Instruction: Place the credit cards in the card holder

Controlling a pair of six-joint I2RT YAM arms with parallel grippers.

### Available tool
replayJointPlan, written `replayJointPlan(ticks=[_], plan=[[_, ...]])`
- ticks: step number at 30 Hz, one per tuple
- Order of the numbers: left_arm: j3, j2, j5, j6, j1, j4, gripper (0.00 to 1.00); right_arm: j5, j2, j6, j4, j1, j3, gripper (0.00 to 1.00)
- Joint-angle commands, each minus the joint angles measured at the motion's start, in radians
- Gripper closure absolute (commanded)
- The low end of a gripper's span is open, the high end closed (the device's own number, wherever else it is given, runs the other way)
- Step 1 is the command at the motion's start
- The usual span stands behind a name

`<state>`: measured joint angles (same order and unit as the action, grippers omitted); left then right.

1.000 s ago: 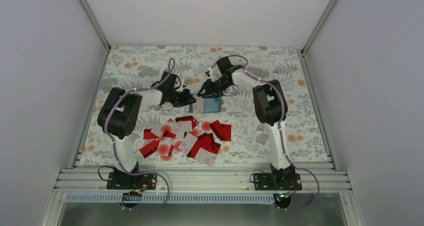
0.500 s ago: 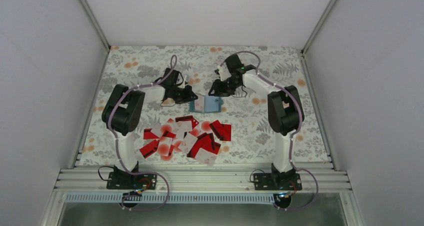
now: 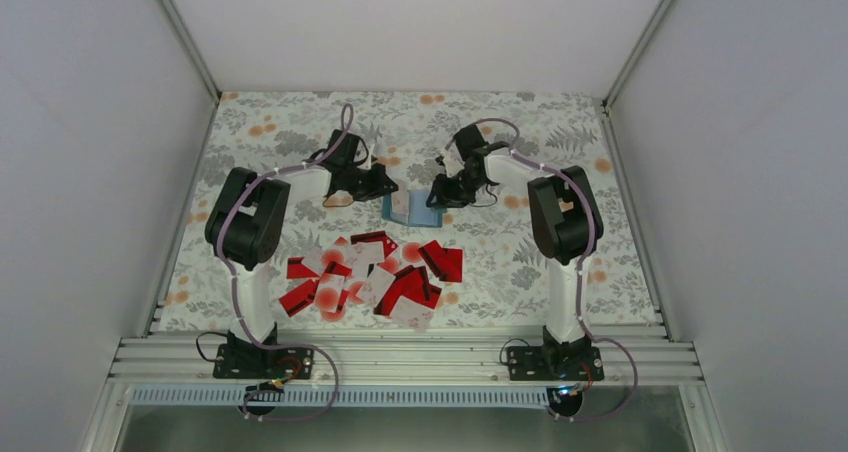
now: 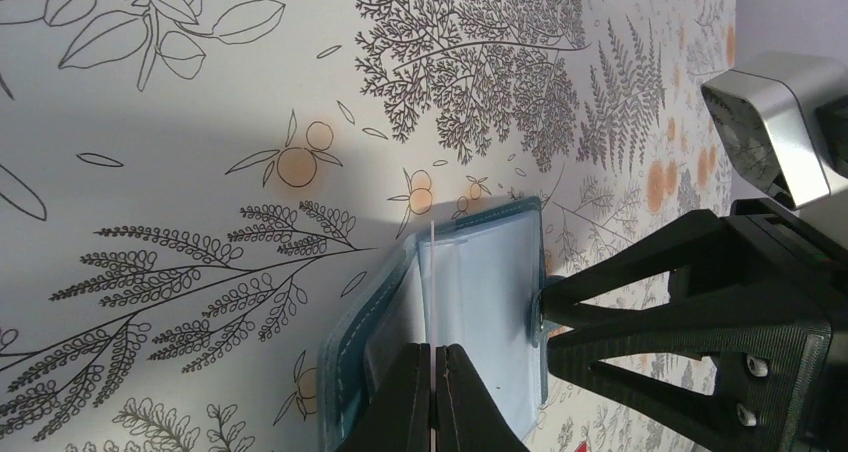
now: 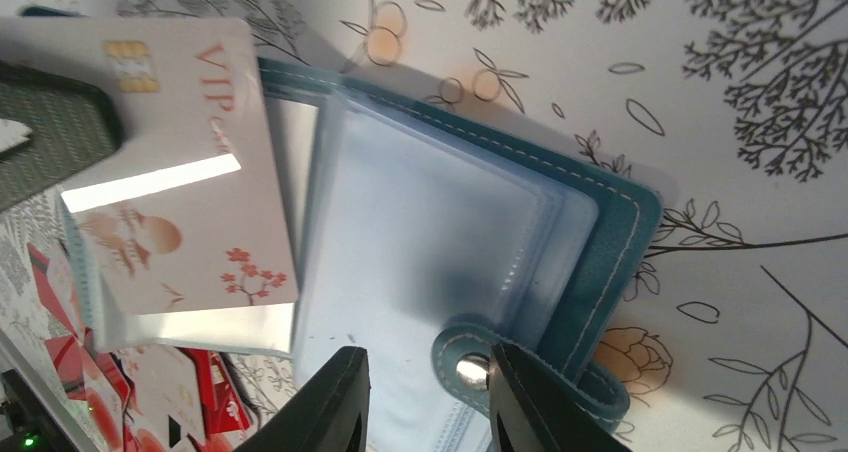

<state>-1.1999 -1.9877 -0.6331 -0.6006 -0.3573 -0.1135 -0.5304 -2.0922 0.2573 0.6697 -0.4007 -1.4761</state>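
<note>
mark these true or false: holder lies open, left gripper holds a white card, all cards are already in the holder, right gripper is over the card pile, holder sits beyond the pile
1. The card holder lies open on the table. True.
2. The left gripper pinches a white card at the holder. True.
3. All the cards are already in the holder. False: a pile of credit cards still lies loose on the table.
4. The right gripper is over the card pile. False: it is at the holder's clasp tab, jaws apart.
5. The holder sits beyond the pile, farther from the arm bases. True.

A lab test cell — plain white walls (image 3: pixel 90 172), aluminium frame (image 3: pixel 400 357) (patterned tabletop (image 3: pixel 280 132)).
</note>
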Motion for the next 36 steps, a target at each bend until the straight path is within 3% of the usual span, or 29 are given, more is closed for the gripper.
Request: replayJointPlan(ticks=[1, 36], plan=[[-0.017, -0.021, -0.027, -0.021, -0.005, 0.009, 0.98, 0.003, -0.020, -0.017, -0.018, 0.013, 0.024, 0.69], [-0.020, -0.069, -0.070, -0.049, -0.022, 0.055, 0.98, -0.025, -0.049, -0.022, -0.022, 0.026, 0.039, 0.69]])
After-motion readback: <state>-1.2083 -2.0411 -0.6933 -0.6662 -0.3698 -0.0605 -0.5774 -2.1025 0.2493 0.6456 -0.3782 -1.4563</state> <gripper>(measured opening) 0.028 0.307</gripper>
